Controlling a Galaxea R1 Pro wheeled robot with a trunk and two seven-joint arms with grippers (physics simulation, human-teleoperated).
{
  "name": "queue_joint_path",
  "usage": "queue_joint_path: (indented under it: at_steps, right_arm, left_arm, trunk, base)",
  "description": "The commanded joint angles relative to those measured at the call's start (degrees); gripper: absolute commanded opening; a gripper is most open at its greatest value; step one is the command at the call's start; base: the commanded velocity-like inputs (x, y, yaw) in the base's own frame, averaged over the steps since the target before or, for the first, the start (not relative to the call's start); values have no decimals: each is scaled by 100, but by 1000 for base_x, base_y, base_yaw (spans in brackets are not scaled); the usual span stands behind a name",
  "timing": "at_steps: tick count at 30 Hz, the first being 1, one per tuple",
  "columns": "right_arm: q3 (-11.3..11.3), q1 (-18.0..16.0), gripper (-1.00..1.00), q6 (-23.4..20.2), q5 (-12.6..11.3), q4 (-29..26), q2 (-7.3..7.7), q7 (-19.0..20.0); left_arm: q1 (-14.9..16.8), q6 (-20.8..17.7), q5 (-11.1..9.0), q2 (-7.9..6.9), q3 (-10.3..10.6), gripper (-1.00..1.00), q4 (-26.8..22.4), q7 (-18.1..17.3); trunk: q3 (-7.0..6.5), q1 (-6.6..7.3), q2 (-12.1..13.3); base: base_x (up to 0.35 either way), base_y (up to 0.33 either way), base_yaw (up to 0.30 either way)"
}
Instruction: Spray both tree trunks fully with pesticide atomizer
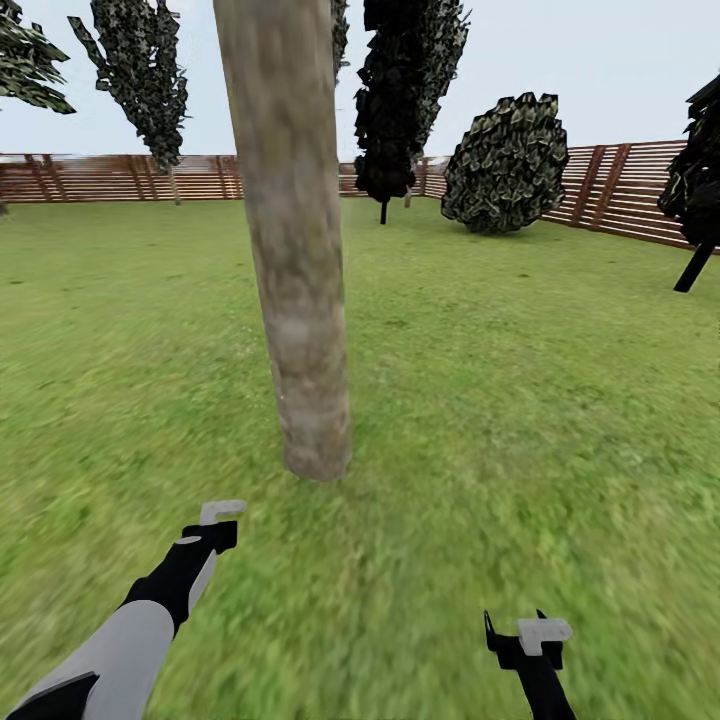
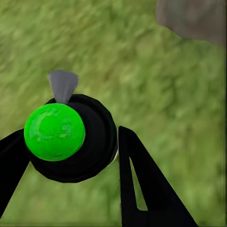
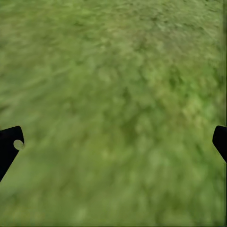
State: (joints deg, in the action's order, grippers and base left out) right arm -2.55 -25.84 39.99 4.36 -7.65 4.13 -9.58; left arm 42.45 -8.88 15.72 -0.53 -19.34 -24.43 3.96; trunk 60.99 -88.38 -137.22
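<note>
The pesticide atomizer (image 2: 71,137) is clamped between the fingers of the left gripper (image 2: 71,156), held over the grass floor (image 1: 520,400) just short of the tree trunk (image 1: 295,280) — green dot facing the wrist camera. The right gripper (image 3: 113,142) is spread wide, empty, above grass.

**One trunk ahead, open lawn around it**

A thick tree trunk (image 1: 293,260) stands upright just ahead of the left pincer (image 1: 215,520), off to its right. Open grass (image 1: 520,400) lies left and right of the trunk. The right pincer (image 1: 530,635) hangs over bare lawn. A round bush (image 1: 505,165) and slatted fence (image 1: 620,190) stand far off.
</note>
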Motion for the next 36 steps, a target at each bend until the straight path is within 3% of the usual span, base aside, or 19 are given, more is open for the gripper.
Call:
queue_joint_path:
  at_steps: [1,7,10,12,15,16,19,20,21,26,30,32,34,36]
  right_arm:
    - [0,0,100,0,0,0,0,-4]
    - [1,0,100,0,-4,0,0,-8]
    - [0,0,100,0,-1,0,1,-7]
    - [0,0,100,0,0,0,0,-7]
    - [0,0,100,0,2,0,3,-9]
    - [2,0,100,0,3,0,3,-9]
    - [4,0,100,0,3,2,3,-8]
    - [6,0,100,0,3,1,5,-8]
    - [7,0,100,0,3,3,7,-8]
    - [2,0,100,0,3,8,6,-9]
    - [7,0,100,0,3,9,4,-9]
    - [7,0,100,0,3,9,6,-9]
    - [4,0,100,0,3,9,2,-9]
    - [8,0,100,0,3,9,4,-9]
  left_arm:
    - [0,0,1,0,1,-100,-1,0]
    - [45,-71,9,12,1,-100,-15,-52]
    - [308,-194,30,93,54,-100,-96,-80]
    - [466,-353,50,182,241,-100,-110,-86]
    - [683,-930,50,312,970,-100,-149,-104]
    - [716,-1029,43,287,1040,-100,-174,-127]
    - [755,-1121,35,146,1084,-100,-198,-284]
    - [772,-1143,12,-129,1075,-100,-202,-517]
    - [775,-1148,-14,-233,1072,-100,-204,-704]
    - [728,-1145,-25,-172,1080,-100,-211,-816]
    - [721,-1149,-26,84,1085,-100,-211,-812]
    - [726,-1150,-22,139,1093,-100,-212,-810]
    - [754,-1155,-15,124,1093,-100,-212,-809]
    - [835,-1265,-12,13,1077,-100,-218,-809]
  trunk:
    - [0,0,0]
    - [0,0,0]
    - [0,0,0]
    - [0,0,0]
    - [0,0,0]
    - [0,0,0]
    - [0,0,0]
    - [0,0,0]
    - [0,0,0]
    - [0,0,0]
    - [0,0,0]
    - [0,0,0]
    - [0,0,0]
    - [0,0,0]
  base:
    - [-6,-54,0]
    - [-1,-10,0]
    - [0,0,0]
    - [0,0,0]
    - [0,0,0]
    - [0,0,0]
    - [0,0,0]
    - [0,0,0]
    - [0,0,0]
    - [-17,-1,0]
    - [-217,-52,0]
    - [-61,-19,0]
    - [-17,-5,0]
    - [-4,-1,0]
